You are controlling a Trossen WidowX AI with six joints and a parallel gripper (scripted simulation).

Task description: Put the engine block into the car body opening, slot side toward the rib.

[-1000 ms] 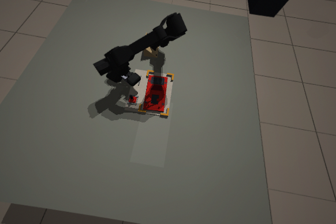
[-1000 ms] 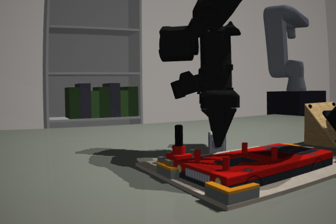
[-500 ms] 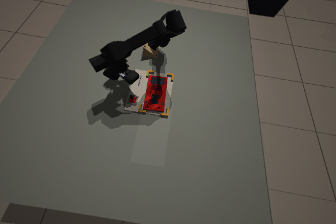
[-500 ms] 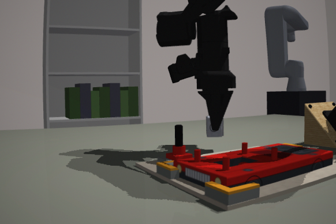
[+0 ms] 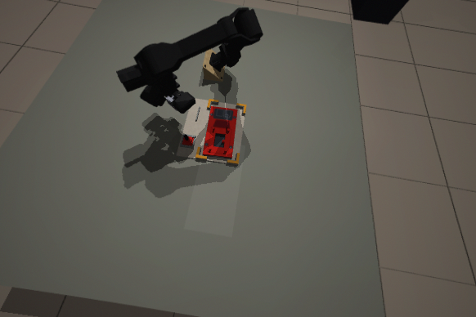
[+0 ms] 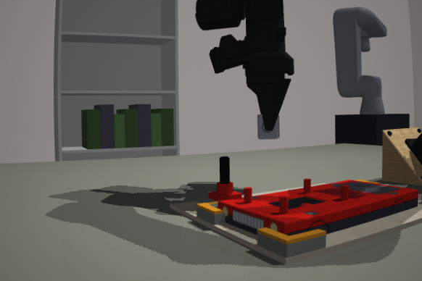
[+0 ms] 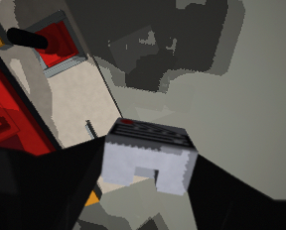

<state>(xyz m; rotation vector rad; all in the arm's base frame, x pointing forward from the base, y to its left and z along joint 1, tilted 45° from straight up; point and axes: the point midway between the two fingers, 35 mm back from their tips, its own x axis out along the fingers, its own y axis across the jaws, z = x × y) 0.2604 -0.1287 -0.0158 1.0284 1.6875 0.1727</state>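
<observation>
Engine block gripped between fingertips of gripper, suspended above table beside car body, slotted side facing sideways, presumably keeping underside free for lowering into opening.

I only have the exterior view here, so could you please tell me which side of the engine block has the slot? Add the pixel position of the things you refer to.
Observer: In the wrist view, the engine block (image 6: 274, 133) (image 7: 144, 161) has its notch in the edge facing away from the dark ribbed face.
Operator: Thank you. Does the gripper (image 6: 269, 129) (image 7: 147, 148) have a finger on each side of it?
Observer: Yes, the wrist view shows the block between two black fingers, one against either side.
Operator: And what is on the pale board beside the red car body (image 5: 208, 140) (image 6: 362, 206) (image 7: 15, 106)?
Observer: The top view shows a thin dark strip there.
</observation>
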